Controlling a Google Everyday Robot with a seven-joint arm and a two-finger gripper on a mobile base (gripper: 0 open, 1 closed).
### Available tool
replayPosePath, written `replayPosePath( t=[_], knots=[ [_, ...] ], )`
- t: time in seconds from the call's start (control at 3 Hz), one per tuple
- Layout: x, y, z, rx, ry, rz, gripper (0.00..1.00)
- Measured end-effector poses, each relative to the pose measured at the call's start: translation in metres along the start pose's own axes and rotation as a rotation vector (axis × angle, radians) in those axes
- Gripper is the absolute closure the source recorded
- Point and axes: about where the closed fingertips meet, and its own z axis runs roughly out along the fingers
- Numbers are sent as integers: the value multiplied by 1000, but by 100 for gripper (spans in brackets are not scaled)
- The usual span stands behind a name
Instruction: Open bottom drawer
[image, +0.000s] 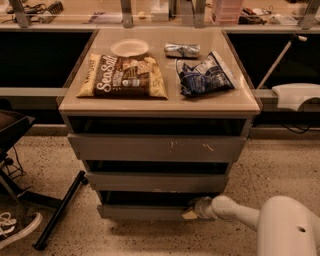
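Observation:
The bottom drawer (142, 212) is the lowest and smallest of three flat grey handle-less fronts in the cabinet, just above the floor. It stands out a little from the cabinet, with a dark gap above it. My gripper (190, 214) reaches in from the lower right on a white arm (235, 210). Its pale tip is at the right end of the bottom drawer's front, near the top edge. The inside of the drawer is hidden.
The middle drawer (157, 182) and the scratched top drawer (157, 148) sit above. The cabinet top (170, 102) holds a brown chip bag (122, 76), a blue bag (202, 75), a white plate (129, 47) and a silver can (182, 49). A black chair base (55, 215) stands on the floor at left.

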Motion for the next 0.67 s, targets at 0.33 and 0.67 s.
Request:
replayPosePath(
  t=[0.33,0.67],
  knots=[
    [0,-2,-2,0,0,0,100],
    [6,7,-7,15,3,2,100]
  ],
)
